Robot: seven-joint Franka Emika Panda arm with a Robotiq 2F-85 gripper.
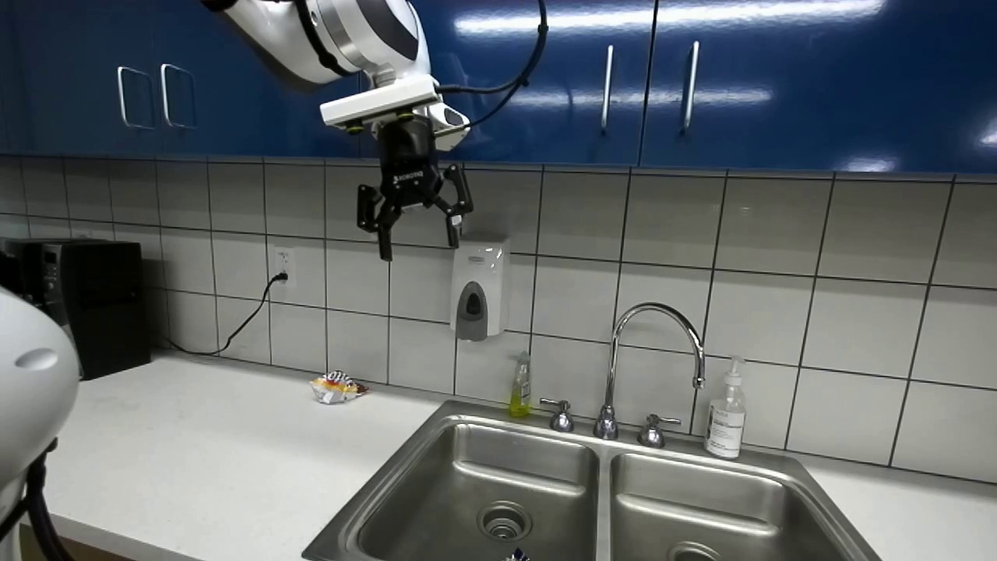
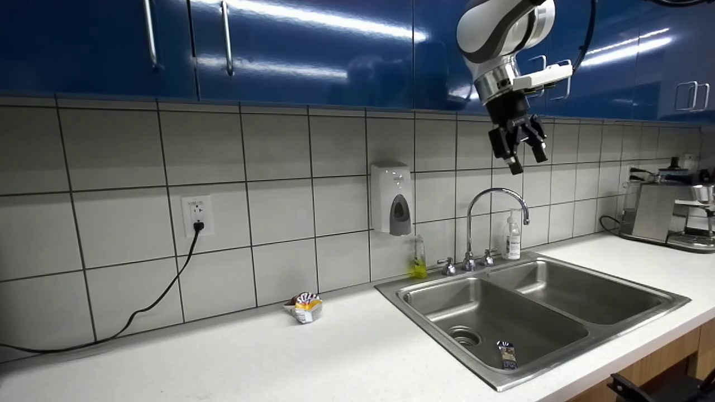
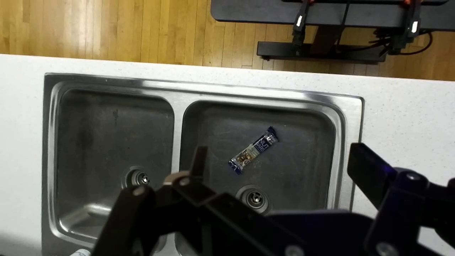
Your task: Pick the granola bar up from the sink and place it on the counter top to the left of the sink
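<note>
as bar (image 3: 254,150) lies, "nut bars" shows

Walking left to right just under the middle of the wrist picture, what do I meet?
Flat white counter top, grey steel basin, steel divider, black gripper finger, oblong navy granola bar, other finger, counter top again.

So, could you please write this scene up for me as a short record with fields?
Granola bar: lying in the sink, in the basin nearer the crumpled packet, apart from the drain
Gripper: open and empty, up in the air
Counter top: white; crumpled packet lies on it
Sink's back edge: faucet, pump bottle, bottle of yellow liquid
Task status: granola bar not yet picked up
</note>
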